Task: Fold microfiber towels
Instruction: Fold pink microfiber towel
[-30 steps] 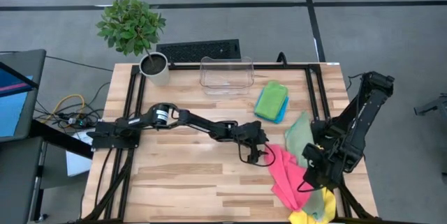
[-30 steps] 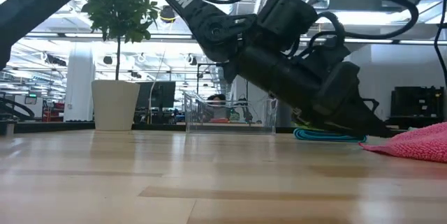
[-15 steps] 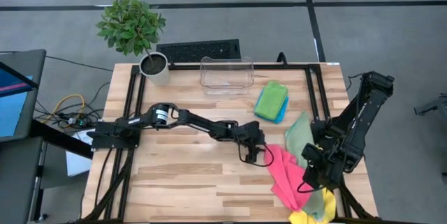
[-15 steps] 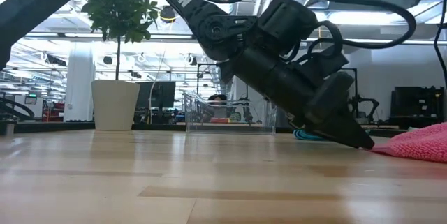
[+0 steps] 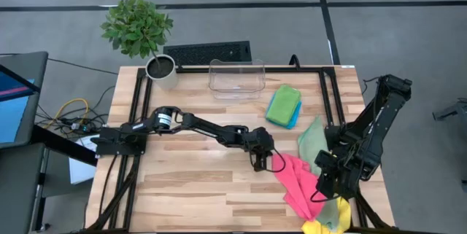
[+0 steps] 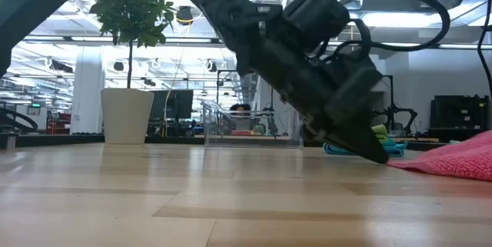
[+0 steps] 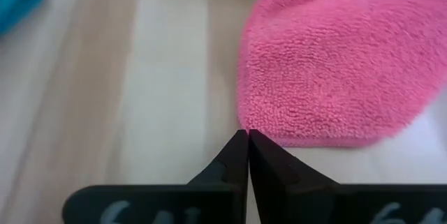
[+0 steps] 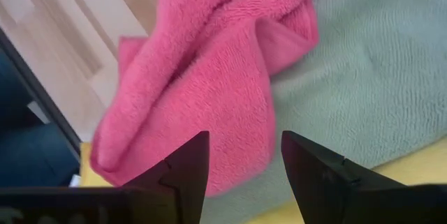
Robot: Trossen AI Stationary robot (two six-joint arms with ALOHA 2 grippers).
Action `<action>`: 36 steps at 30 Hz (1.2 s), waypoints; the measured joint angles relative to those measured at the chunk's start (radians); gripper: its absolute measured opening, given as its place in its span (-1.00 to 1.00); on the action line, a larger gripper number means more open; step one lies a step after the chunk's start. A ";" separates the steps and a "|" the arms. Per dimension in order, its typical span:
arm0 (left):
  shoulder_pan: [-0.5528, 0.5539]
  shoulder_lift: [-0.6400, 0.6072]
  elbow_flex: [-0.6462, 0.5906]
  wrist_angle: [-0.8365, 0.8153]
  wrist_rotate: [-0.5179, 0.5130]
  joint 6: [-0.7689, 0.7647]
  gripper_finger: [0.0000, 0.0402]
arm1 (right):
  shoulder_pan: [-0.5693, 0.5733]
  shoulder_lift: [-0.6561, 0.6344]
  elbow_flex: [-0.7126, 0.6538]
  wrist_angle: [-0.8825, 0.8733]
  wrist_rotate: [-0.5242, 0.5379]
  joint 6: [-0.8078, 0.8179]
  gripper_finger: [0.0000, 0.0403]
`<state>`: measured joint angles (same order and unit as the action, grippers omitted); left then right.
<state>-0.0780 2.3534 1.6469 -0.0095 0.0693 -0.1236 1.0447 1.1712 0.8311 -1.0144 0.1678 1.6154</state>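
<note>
A crumpled pink towel [image 5: 295, 183] lies on the table's right side, over a pale sage towel [image 5: 312, 141] [image 5: 328, 219], with a yellow towel at the near edge. My left gripper [image 5: 273, 169] is shut, its tips at the pink towel's left corner [image 6: 393, 162]. A folded green towel [image 5: 283, 105] rests on a blue one [image 5: 295, 117] at the far right. My right gripper [image 8: 241, 161] hangs open above the pink towel [image 8: 209, 77] and sage towel [image 8: 363, 77], touching nothing. My left gripper pinches the pink towel's left corner edge [image 7: 244, 125] between the very tips of its two fingers. It slants down from the table's left. The rest of the towel lies slack on the table.
A clear plastic bin [image 5: 236, 77] stands at the far middle. A potted plant [image 5: 161, 70] is at the far left, and a keyboard [image 5: 208, 52] lies beyond the far edge. Bare wood stretches across the left and near middle.
My left gripper has tipped nose-down and shut its fingers at the pink towel's left corner. That corner has been drawn a little toward the table's left edge, while the rest of the towel has stayed in place.
</note>
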 joint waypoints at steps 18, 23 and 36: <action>-0.205 -0.236 0.001 -0.529 -0.217 -0.017 -1.00 | -0.095 0.035 0.013 0.004 0.196 -0.130 0.04; -0.282 -0.265 0.001 -0.707 -0.290 -0.082 -1.00 | -0.184 0.081 0.013 0.003 0.141 -0.217 0.08; -0.404 -0.374 0.001 -1.085 -0.544 -0.305 -1.00 | -0.267 0.176 0.013 0.390 0.093 -0.611 0.10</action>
<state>-0.4820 1.9798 1.6474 -1.0940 -0.4749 -0.4287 0.7779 1.3468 0.8440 -0.6247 0.2606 1.0039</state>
